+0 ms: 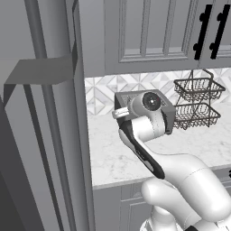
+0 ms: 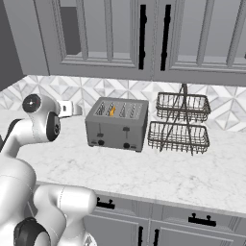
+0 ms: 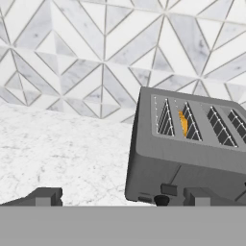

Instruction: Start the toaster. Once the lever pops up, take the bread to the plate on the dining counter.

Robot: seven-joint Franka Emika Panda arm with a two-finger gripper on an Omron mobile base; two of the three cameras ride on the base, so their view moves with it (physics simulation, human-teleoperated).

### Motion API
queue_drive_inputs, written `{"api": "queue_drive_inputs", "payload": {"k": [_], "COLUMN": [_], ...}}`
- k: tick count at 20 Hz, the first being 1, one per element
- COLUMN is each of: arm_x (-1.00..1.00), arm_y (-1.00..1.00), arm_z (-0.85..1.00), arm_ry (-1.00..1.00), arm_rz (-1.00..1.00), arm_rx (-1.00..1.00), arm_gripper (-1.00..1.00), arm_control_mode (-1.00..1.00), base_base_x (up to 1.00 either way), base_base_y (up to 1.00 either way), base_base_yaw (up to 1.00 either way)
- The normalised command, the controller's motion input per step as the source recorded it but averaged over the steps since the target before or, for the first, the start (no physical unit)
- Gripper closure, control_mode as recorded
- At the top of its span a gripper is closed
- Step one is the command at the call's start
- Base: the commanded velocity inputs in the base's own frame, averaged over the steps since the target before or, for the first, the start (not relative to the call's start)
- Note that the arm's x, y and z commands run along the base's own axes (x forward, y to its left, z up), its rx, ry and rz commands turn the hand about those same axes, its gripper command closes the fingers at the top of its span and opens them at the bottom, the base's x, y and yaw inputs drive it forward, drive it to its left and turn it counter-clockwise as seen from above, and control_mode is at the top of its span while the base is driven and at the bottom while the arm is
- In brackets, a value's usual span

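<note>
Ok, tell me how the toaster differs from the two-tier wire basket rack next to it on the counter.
The toaster is a solid, closed grey metal box; the wire basket rack is open dark mesh you can see through. The toaster sits low and squat, while the rack stands taller, with two stacked baskets on a thin A-shaped wire frame. The toaster holds something golden in one top slot; the rack's baskets look empty. Both stand upright on the marble counter against the tiled backsplash.

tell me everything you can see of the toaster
The toaster is a boxy grey brushed-metal unit standing upright on the white marble counter against the tiled wall. It has four top slots, and the bread shows orange in the second from the left. Two black knobs and small lever tabs mark its front. A wire basket rack stands beside it.
</note>
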Motion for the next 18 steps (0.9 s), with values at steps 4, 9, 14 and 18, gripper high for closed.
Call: {"api": "queue_drive_inputs", "payload": {"k": [4, 9, 14, 18], "arm_x": [0.00, 0.00, 0.00, 0.00], "arm_y": [0.00, 0.00, 0.00, 0.00], "arm_z": [0.00, 0.00, 0.00, 0.00], "arm_ry": [0.00, 0.00, 0.00, 0.00], "arm_rz": [0.00, 0.00, 0.00, 0.00], "arm_rx": [0.00, 0.00, 0.00, 0.00], "arm_gripper": [-1.00, -1.00, -1.00, -1.00], "arm_control_mode": [-1.00, -1.00, -1.00, -1.00], "base_base_x": [0.00, 0.00, 0.00, 0.00], "base_base_y": [0.00, 0.00, 0.00, 0.00], "base_base_yaw": [0.00, 0.00, 0.00, 0.00]}}
